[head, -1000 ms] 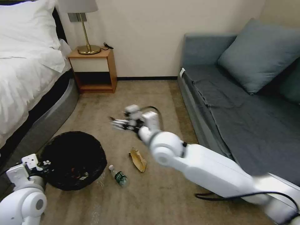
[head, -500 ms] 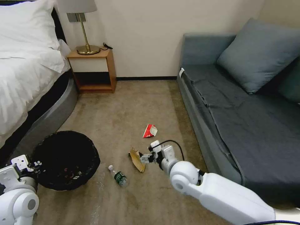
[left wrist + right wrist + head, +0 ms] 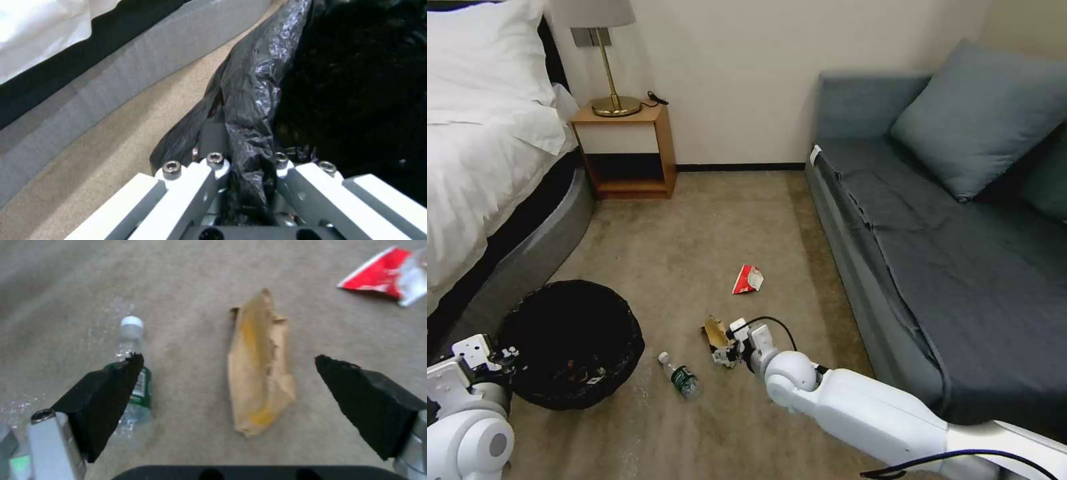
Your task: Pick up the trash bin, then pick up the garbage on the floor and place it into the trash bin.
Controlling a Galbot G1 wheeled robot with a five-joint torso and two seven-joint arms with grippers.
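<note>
no legible text anywhere

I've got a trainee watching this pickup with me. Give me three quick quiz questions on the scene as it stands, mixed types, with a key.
1. True or false: the left hand is shut on the wrinkly black liner of the round trash bin.
2. Which item lies between the open fingers of the right hand?
A. the clear bottle with green label
B. the tan crumpled paper scrap
C. the red-and-white packet
3. Fill in: the red-and-white packet lies on the beige ____, on the side towards the grey sofa.

Key: 1 true; 2 B; 3 carpet.
</note>
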